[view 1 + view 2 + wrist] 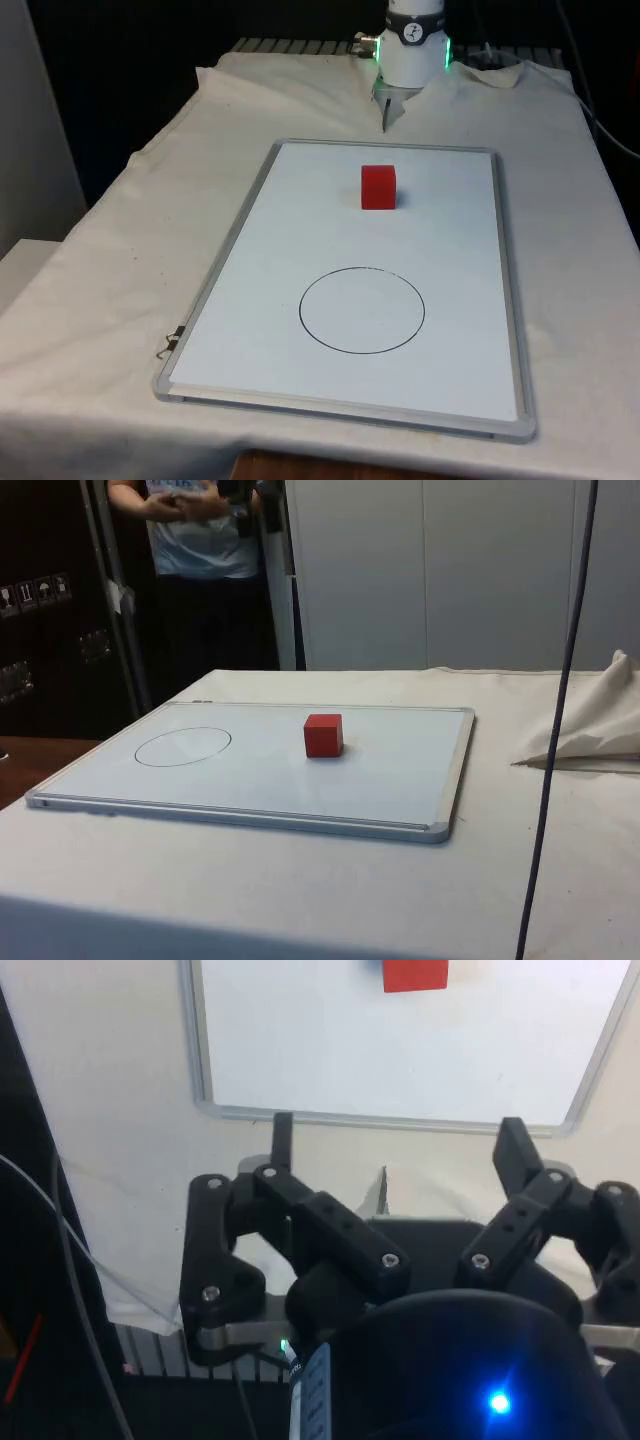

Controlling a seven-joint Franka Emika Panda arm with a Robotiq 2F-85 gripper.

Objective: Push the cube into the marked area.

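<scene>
Hovering spread wide, end effector (395, 1145) beyond the whiteboard (250, 300) edge, apart from red cube (378, 187); circle (362, 310) empty.

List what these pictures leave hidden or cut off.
- Red cube: wrist view's edge cuts off most of it.
- Gripper: front view's upper edge cuts it off.
- Person: side view's edge cuts off the head.
- Whiteboard: its far end, with the circle, lies beyond the wrist view's edge.
</scene>
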